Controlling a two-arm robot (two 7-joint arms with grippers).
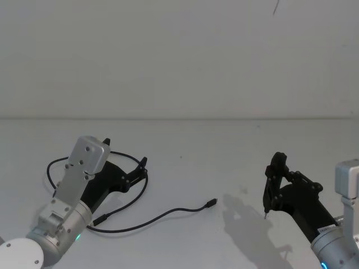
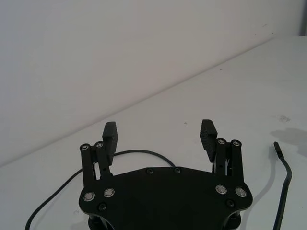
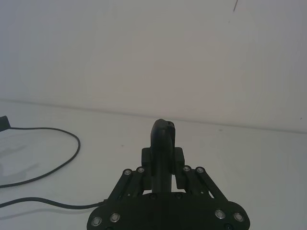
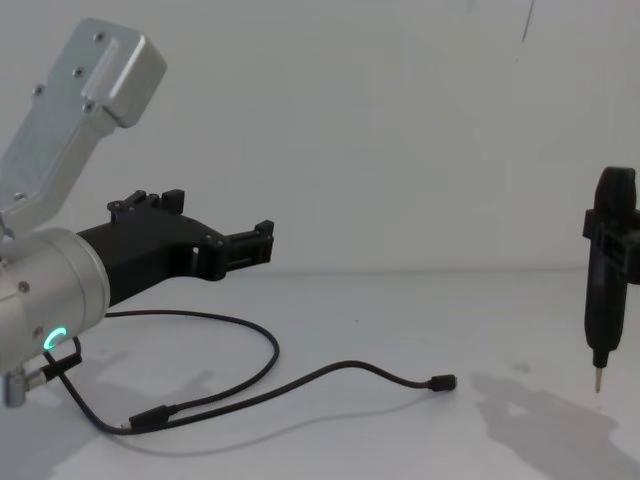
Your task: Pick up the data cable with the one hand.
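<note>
Broadly, the white table (image 1: 224,145) carries everything. At left, the left gripper (image 2: 159,130) hovers with jaws spread wide and empty above the cable (image 1: 168,212). It partly hides the cable's loop in the head view, while the chest view shows the gap beneath. At right, the right gripper (image 3: 163,154) clamps an upright pen (image 4: 607,270), well apart from the cable's plug (image 1: 212,202).

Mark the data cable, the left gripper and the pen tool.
data cable (image 1: 211,203): head view, on its free plug end.
left gripper (image 2: 159,128): left wrist view, midway between its open fingertips.
pen tool (image 4: 606,300): chest view, on its black barrel, above the metal tip.
</note>
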